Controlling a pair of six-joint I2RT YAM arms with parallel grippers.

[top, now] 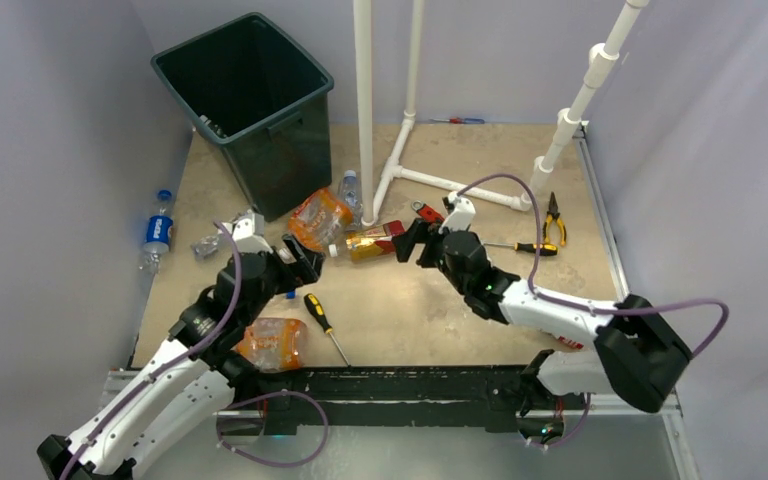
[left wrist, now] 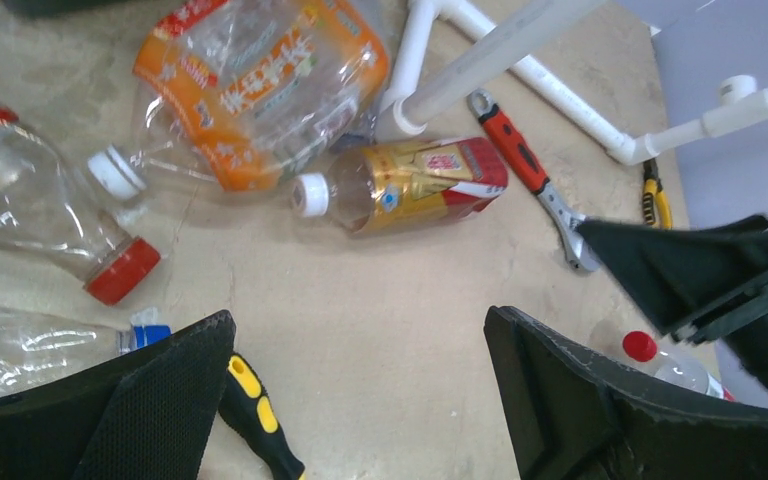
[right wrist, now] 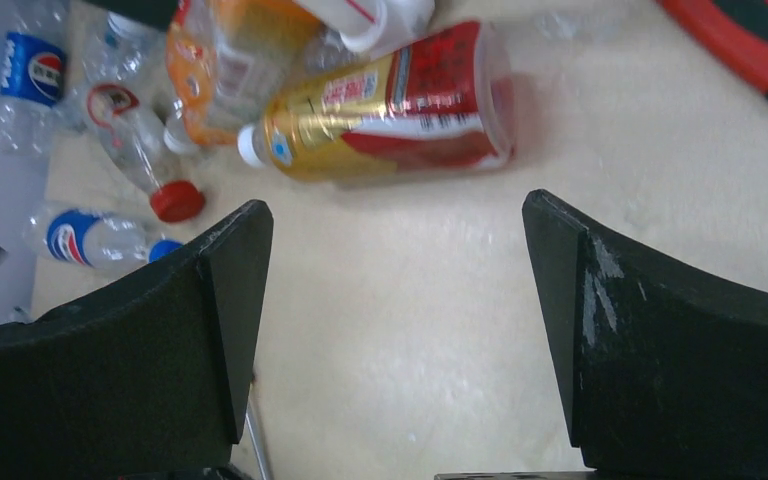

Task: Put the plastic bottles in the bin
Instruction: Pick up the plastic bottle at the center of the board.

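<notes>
Well, the left end effector (top: 298, 262) and right end effector (top: 415, 240) both gaped empty before the bin (top: 280, 160), where a gold-and-red bottle (top: 370, 243) lay on the table (top: 410, 310); reaching together, they could collide or snag the red wrench (left wrist: 510, 150).

Crushed plastic bottles (top: 318, 218) lie scattered on their sides near the upright dark bin (top: 270, 165).

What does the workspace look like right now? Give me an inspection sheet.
Surface: beige table, littered.
Job's things: bin upright, far left; orange-label bottle and gold-label bottle lying in front of it; Pepsi bottle by the left edge.
Clutter: screwdriver, red wrench, pliers.
Grippers: left gripper and right gripper open, empty.
Cables: purple cable loops above the right arm.
Surroundings: white pipe frame, grey walls.
</notes>
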